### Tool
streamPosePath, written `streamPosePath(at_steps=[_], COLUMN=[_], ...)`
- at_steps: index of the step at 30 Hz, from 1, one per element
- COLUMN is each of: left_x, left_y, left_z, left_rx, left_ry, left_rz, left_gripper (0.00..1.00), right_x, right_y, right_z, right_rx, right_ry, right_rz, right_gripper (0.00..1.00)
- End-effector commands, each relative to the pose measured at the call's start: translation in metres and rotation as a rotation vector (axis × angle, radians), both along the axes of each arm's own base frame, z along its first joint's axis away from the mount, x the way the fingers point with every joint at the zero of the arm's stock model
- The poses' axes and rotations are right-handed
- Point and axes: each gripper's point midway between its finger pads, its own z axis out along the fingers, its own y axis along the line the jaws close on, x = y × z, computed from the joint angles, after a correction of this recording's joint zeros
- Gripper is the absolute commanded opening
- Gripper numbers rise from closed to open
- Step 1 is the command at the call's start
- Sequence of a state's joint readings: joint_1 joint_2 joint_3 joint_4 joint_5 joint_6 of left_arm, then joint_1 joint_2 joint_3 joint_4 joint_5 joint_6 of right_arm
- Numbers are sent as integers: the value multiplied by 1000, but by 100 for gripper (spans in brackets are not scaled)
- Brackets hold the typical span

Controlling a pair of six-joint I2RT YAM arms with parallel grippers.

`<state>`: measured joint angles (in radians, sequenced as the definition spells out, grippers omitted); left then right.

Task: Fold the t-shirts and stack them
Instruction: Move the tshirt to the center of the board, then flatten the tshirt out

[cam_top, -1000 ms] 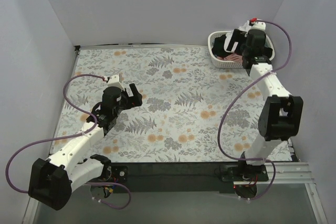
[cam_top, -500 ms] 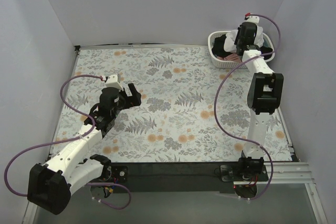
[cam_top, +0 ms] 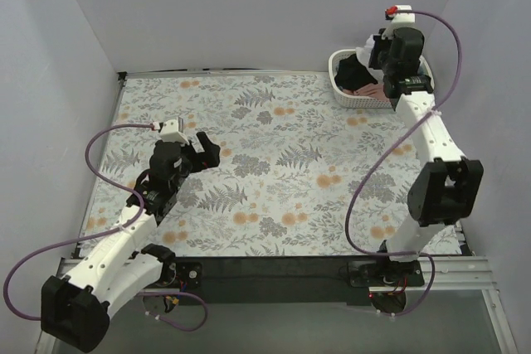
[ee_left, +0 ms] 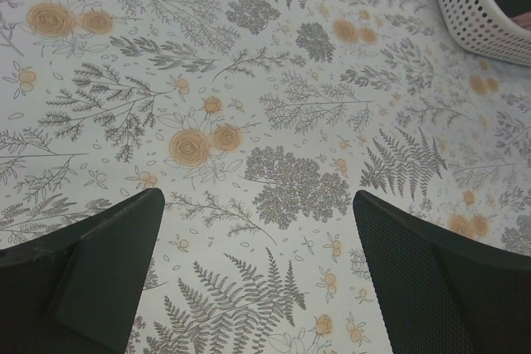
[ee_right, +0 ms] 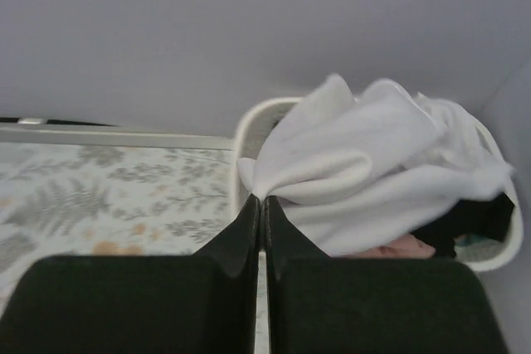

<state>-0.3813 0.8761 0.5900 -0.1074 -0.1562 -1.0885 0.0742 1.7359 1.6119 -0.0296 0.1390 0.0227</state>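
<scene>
Now the right fingers (ee_right: 262,203) had risen out of the basket (cam_top: 348,95), clenched on a fold of the white t-shirt (ee_right: 365,159), which hung bunched above it. The left fingers (ee_left: 257,205) hovered, released, over the desk (cam_top: 282,196). The shirt was probably coming out to be folded.

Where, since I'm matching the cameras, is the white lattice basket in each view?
Top external: basket at upper right, in the far corner.
Left wrist: basket in the top right corner, cut off.
Right wrist: basket at centre right, behind the white t-shirt.
Shared landmark: the floral tablecloth, beside it in all three.
</scene>
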Motion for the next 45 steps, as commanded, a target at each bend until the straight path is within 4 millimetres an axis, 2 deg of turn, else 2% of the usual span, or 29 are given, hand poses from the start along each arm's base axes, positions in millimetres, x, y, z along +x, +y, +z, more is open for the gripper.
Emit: streamPosePath(at_steps=[1,2,3,4,5,6,7,8,9,10,11,13,14,17,18,19,23,26,27,29,30,31,32,33,35,37,38,41,45], left_x=[-4,-5,-6,-7,-8,-8,-10,-10,-10,-10,-10,-11,-11,-12,-12,-14,-25,-37,-45,-50,-55,-56,-57,-60,-62,-66,-68,-79,-91], left_y=[7,7,9,11,12,13,14,14,15,15,15,15,14,11,12,11,7,4,6,7,9,11,12,12,11,5,1,-20,-38], left_z=[14,14,15,20,21,22,23,23,23,24,23,20,18,12,11,10,9,-2,-16,-26,-37,-44,-49,-58,-66,-72,-73,-76,-82], left_rx=[-21,-27,-26,-33,-36,-38,-40,-39,-39,-39,-40,-40,-41,-39,-38,-48,-125,-189,-178,-209,-204,-205,-213,-242,-262,-298,-313,-395,-451], left_ry=[-62,-66,-72,-96,-100,-108,-115,-118,-120,-122,-122,-112,-107,-84,-76,-56,23,132,206,278,316,335,352,381,408,444,455,534,639], left_rz=[20,25,32,38,41,46,47,51,53,54,56,56,52,36,39,41,51,79,92,139,157,176,190,223,240,230,214,137,81], left_gripper=[98,98,98,98,98,98,98,97,97,97,98,97,97,97,97,97,97,95,95,95,94,93,92,89,87,84,83,82,79], right_x=[-72,-97,-116,-131,-157,-174,-187,-211,-222,-230,-239,-245,-251,-268,-278,-283,-312,-325,-331,-331,-340,-339,-333,-342,-336,-349,-340,-343,-338], right_y=[101,118,142,154,166,179,186,193,198,197,186,166,141,97,92,91,122,144,155,168,182,191,195,209,229,262,263,280,274], right_z=[73,91,95,84,97,93,77,78,68,28,21,-22,-60,-112,-124,-128,-142,-154,-153,-158,-160,-155,-162,-164,-163,-165,-167,-178,-192], right_rx=[72,90,111,124,159,182,206,242,255,267,270,264,234,192,178,178,231,247,234,194,166,147,107,73,28,-28,-49,-65,-68], right_ry=[-118,-148,-148,-115,-139,-122,-81,-71,-45,44,39,114,181,303,347,360,444,517,526,539,550,538,546,552,545,550,545,587,606], right_rz=[353,435,508,561,641,699,738,813,841,837,787,671,530,295,284,293,508,634,685,710,756,771,742,781,787,867,832,836,756], right_gripper=[1,1,1,1,1,1,1,1,1,1,7,20,25,41,50,54,58,59,61,61,63,63,63,64,64,63,64,64,63])
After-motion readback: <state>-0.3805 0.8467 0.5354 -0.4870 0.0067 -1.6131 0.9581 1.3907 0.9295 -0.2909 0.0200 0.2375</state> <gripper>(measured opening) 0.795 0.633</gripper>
